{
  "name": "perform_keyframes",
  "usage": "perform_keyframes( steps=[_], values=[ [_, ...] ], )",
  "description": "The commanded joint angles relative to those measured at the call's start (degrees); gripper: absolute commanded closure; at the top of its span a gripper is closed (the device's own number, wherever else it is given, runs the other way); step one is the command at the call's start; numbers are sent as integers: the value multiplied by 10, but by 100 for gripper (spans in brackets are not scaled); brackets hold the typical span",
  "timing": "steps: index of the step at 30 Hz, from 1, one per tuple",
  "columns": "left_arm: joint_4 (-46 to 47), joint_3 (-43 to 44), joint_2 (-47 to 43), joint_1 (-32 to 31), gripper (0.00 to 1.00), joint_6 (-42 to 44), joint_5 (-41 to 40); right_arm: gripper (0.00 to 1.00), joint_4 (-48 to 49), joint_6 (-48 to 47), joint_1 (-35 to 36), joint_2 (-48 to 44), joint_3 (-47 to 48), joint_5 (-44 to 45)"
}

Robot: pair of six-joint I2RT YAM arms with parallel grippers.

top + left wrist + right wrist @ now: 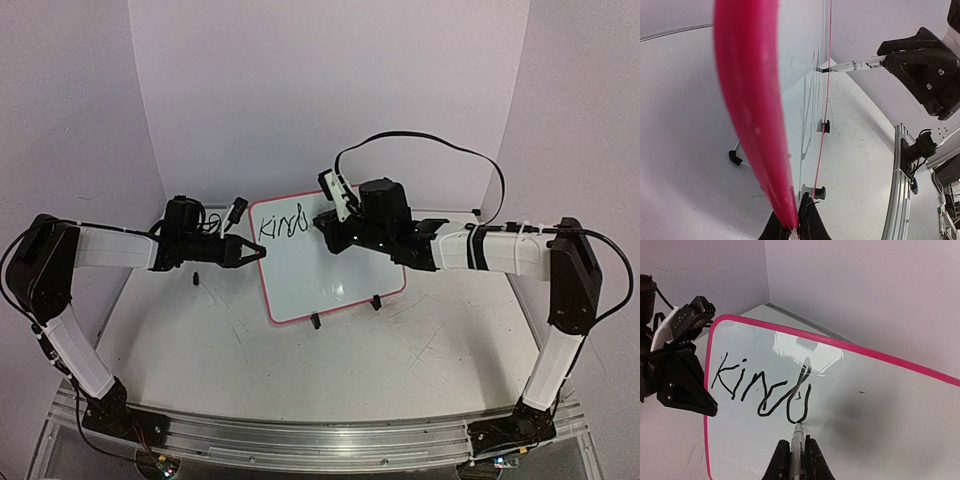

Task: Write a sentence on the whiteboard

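1. My left gripper [258, 252] is on the left side. It reaches to the right, and its fingers are squeezed tight on the left edge of the whiteboard [335, 275]. In my left wrist view the two dark fingertips [810, 225] pinch the pink rim [747, 100] right at the bottom.
2. A small black piece [197, 277] lies on the table [400, 370], just below my left gripper. I cannot tell what it is.
3. The whiteboard is in the middle of the table, between my two arms. It stands on its long bottom edge, on two little black feet [315, 321], and it leans back. Its white face looks toward my arms. Its long side goes from left to right, and the right end sits a bit farther back than the left end.
4. The writing [280, 224] is black and sits in the top left part of the whiteboard. It reads "Kind" and it runs from left to right, along the long side.
5. The marker [797, 442] points away from my right gripper, straight at the whiteboard. Its black tip touches the white face at the right end of the writing.
6. My right gripper [325, 222] is on the right side. Its fingers are closed tight on the marker.
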Motion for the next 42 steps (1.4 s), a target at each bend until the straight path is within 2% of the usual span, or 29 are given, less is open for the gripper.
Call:
perform_keyframes(
  steps=[1,22,32,42],
  values=[
    [-15,21,16,10,100,58,-124,100,10,-1,0,-8,14,34],
    [-22,23,17,10,100,60,-123,100,18,-13,-5,15,64,66],
    [-27,26,17,10,100,62,-122,100,17,-3,-6,2,46,96],
    [-33,30,18,11,100,64,-121,100,6,8,-5,-21,5,65]
  ],
)
